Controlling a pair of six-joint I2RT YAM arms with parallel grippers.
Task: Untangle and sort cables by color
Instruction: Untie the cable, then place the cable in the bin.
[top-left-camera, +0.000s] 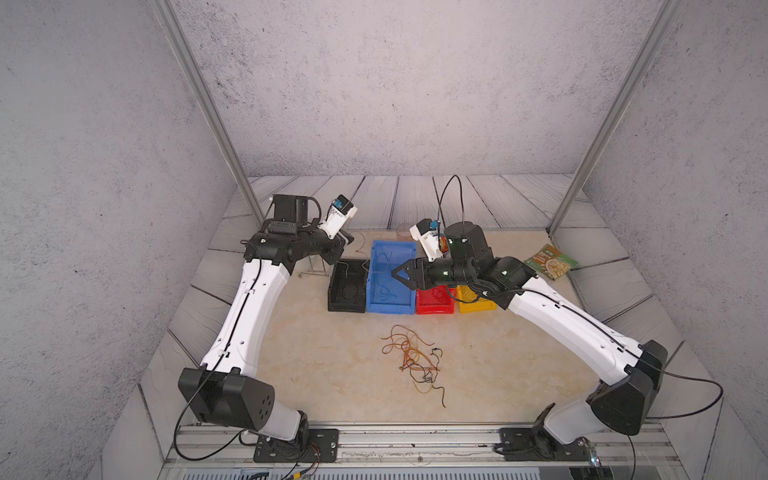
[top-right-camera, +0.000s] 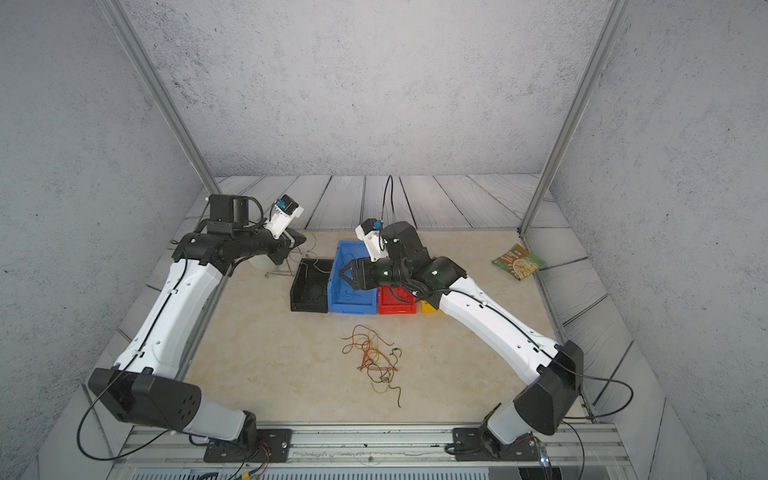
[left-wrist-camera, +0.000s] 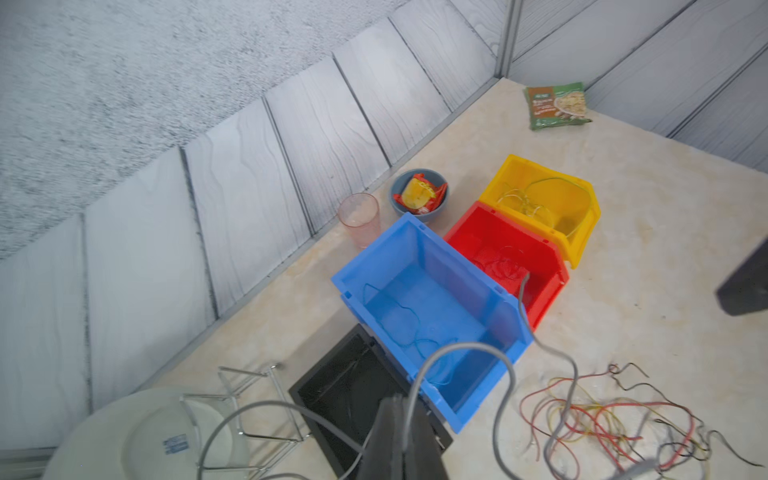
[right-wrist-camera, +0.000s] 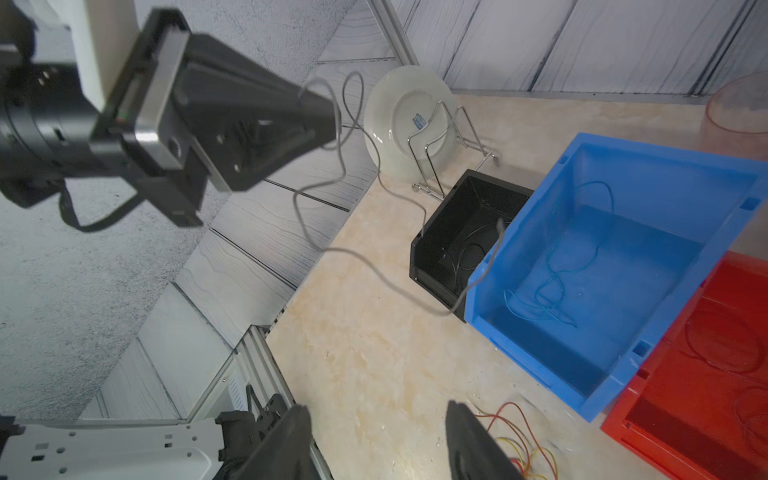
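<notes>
Grey speckled walls (top-left-camera: 374, 83) surround a beige marble-patterned tabletop (top-left-camera: 332, 374).

Four bins (left-wrist-camera: 449, 266), one plate (right-wrist-camera: 390, 104), one cup (left-wrist-camera: 359, 218), one bowl (left-wrist-camera: 409, 216), one packet (left-wrist-camera: 557, 106), one cable tangle (top-left-camera: 413, 357), two arms (top-left-camera: 249, 307)

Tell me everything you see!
plastic bins: four, black bin, blue bin, red bin, yellow bin; one row, matching cables inside.
tangled thin cables: one pile, red, yellow, black; on beige table, before bins.
grey thin cable: one, dangling over black bin.
white plate: one, in wire rack.
clear pink cup: one, behind blue bin.
grey-blue bowl: one, beside cup.
green noodle packet: one, right wall.
left gripper: shut on grey thin cable.
right gripper: open, empty.
</notes>
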